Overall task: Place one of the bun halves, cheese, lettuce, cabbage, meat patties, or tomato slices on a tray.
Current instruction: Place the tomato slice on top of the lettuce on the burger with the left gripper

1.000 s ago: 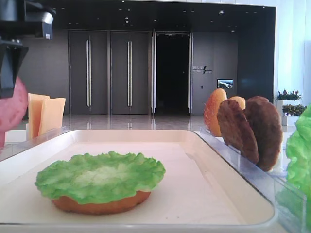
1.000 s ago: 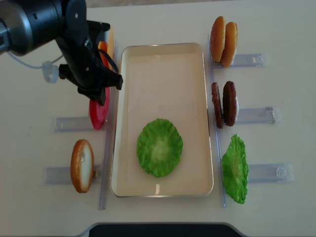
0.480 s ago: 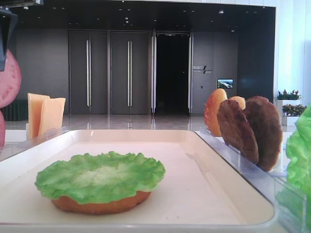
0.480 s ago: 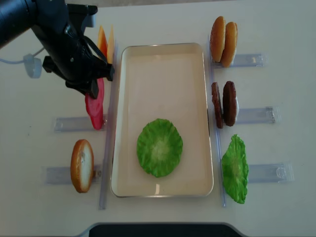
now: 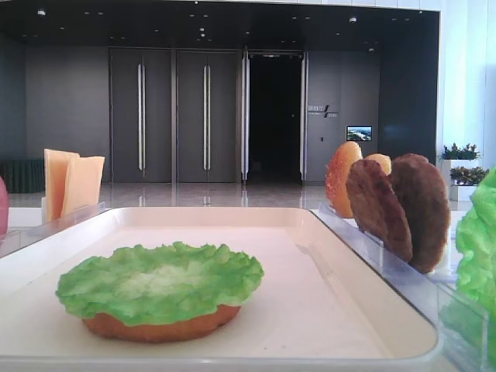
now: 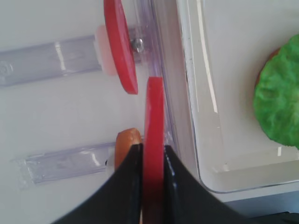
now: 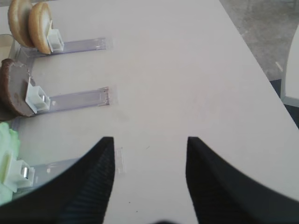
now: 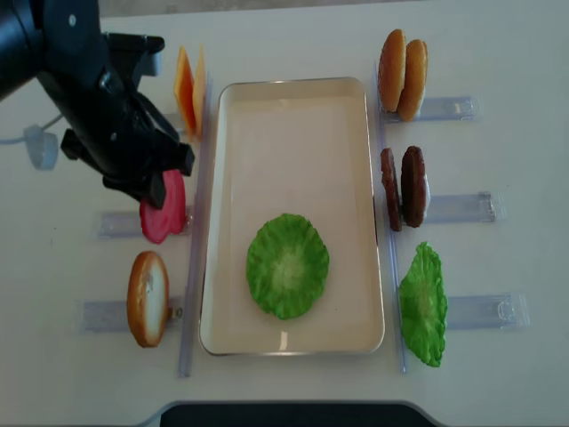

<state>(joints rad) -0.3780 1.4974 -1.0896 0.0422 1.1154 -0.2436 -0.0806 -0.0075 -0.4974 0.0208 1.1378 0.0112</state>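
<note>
My left gripper is shut on a red tomato slice, held edge-on above the table just left of the cream tray. From above, the black left arm has this slice under its gripper, over the left rack. A second tomato slice stands in that rack. On the tray a green lettuce leaf lies on a bun half. My right gripper is open over bare table, to the right of the racks.
Left of the tray stand the cheese slices and a bun half. To the right, racks hold two bun halves, two meat patties and a lettuce leaf. Clear rails run along both long sides of the tray.
The left arm has lifted the tomato slice out of its rack. The slice has gone out of the left edge of the low view, and the arm has shifted left in the overhead view.
</note>
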